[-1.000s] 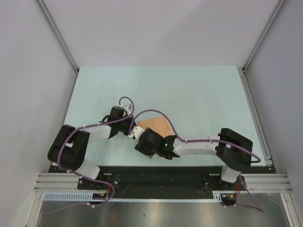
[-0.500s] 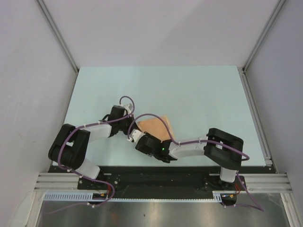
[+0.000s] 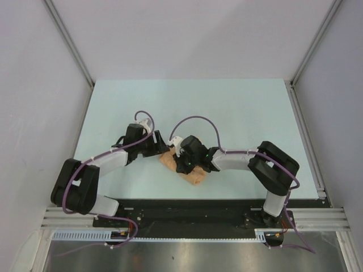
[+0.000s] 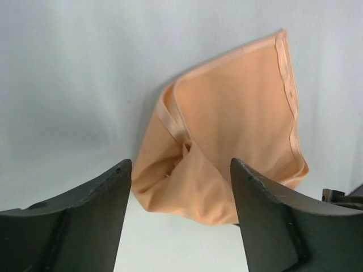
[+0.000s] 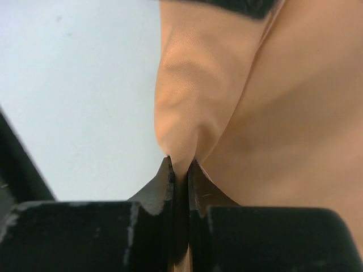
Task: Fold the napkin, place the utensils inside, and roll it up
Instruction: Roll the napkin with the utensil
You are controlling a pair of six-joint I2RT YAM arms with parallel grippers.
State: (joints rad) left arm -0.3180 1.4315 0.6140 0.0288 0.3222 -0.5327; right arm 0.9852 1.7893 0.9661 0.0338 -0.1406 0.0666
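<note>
- Right wrist view: right fingers (image 5: 156,192) clenched on a pleat of the napkin (image 5: 283,113).
- Left wrist view: left fingers (image 4: 85,215) released; folded napkin just ahead on worktop (image 4: 68,85).
- Folding step, apparently.

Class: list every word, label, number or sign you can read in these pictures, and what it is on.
None: no text can be read in any view. The peach-orange cloth napkin is plain; the black left gripper, black right gripper and pale green table show no lettering.
</note>
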